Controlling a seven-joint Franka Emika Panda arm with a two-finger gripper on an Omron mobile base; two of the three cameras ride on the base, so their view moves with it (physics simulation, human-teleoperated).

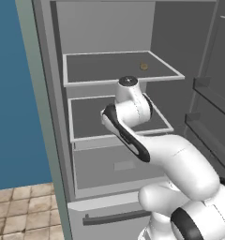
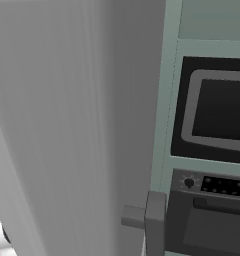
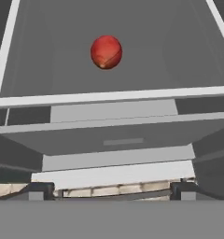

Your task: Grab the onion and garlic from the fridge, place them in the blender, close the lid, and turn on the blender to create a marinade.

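Here your claw (image 3: 112, 191) hangs with tips spread wide, empty, facing the onion (image 3: 106, 52) on a fridge shelf (image 3: 48, 70), not yet lined up for a grab.

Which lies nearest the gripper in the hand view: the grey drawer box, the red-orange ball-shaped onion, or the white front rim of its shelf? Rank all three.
1. Grey drawer box, just beyond the open gripper and below the shelf.
2. White front rim of the shelf, above the drawer.
3. Red-orange ball-shaped onion, farther back on the shelf, near its middle.
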